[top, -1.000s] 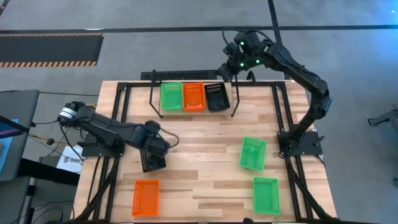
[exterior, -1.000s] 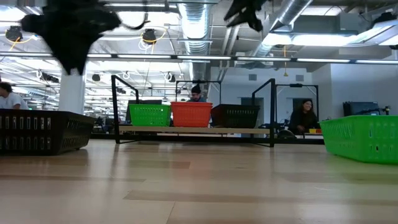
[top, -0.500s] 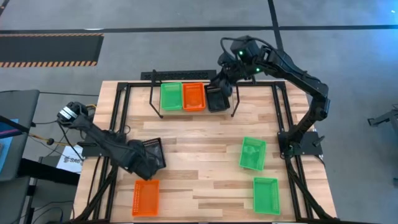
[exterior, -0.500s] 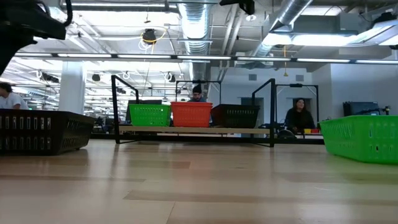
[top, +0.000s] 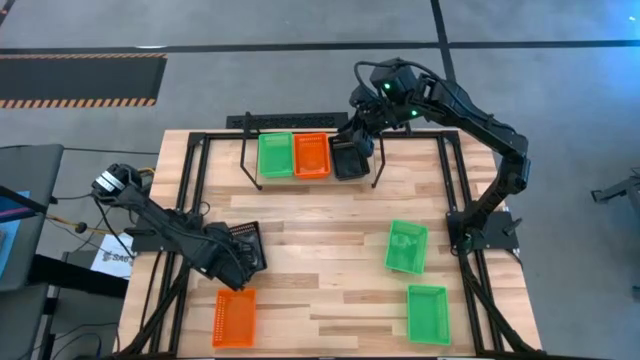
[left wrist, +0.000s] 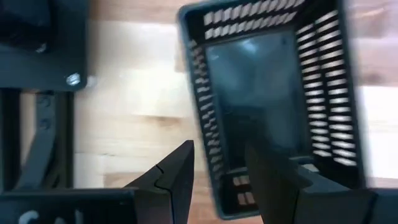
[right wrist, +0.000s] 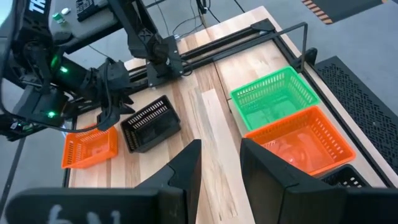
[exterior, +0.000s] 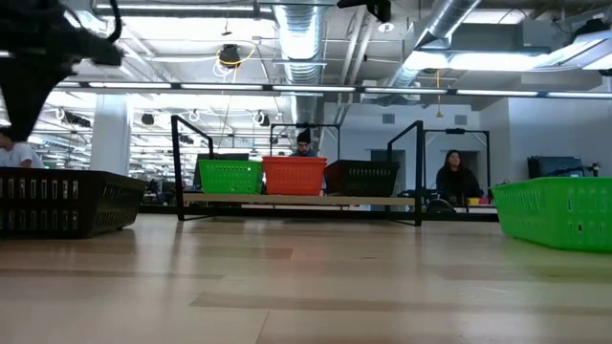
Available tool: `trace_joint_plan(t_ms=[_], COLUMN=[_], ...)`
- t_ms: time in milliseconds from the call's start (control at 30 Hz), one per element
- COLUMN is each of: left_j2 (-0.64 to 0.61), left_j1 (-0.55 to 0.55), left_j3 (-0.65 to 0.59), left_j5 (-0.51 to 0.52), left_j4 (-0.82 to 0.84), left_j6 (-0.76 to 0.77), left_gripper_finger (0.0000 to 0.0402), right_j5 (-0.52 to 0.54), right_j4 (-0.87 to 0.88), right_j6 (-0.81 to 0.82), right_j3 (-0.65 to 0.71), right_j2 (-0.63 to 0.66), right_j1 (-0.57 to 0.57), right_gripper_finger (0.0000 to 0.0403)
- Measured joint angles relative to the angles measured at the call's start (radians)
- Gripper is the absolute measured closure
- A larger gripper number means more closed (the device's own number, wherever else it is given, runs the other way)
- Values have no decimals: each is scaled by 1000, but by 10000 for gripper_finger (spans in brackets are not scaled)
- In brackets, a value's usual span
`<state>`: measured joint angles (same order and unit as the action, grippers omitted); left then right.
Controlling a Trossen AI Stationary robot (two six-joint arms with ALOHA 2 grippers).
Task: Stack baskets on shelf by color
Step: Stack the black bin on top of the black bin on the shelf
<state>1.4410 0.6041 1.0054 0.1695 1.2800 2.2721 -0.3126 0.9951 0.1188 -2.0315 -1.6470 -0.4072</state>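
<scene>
Left gripper is at the black basket; right gripper waits at the shelf.

The left gripper (top: 232, 268) has come down over the slatted black basket (top: 247, 243) on the tabletop (top: 330, 230), fingers apart and empty, so black probably is next. The right gripper (top: 362, 125) has moved over the shelf (top: 312, 178), part open, holding nothing.
</scene>
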Motion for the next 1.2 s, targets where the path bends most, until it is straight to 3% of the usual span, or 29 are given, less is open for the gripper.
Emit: trace_joint_plan(t_ms=[167,400,833,1067,1200], left_j2=[1,1,1,1,1], left_j1=[0,0,0,0,0], left_j3=[-63,-122,-125,-125,-125], left_j5=[-76,-54,4,26,26], left_j4=[-80,-181,-162,-158,-134], left_j6=[26,23,-18,-28,-28], left_gripper_finger=[269,269,269,269,269], right_j5=[0,0,0,2,95], right_j4=[0,-1,4,118,194], right_j6=[0,-11,12,41,81], right_j3=[0,0,0,0,0], right_j2=[0,0,0,0,0], right_j1=[0,0,0,3,32], right_gripper_finger=[274,274,273,275,274])
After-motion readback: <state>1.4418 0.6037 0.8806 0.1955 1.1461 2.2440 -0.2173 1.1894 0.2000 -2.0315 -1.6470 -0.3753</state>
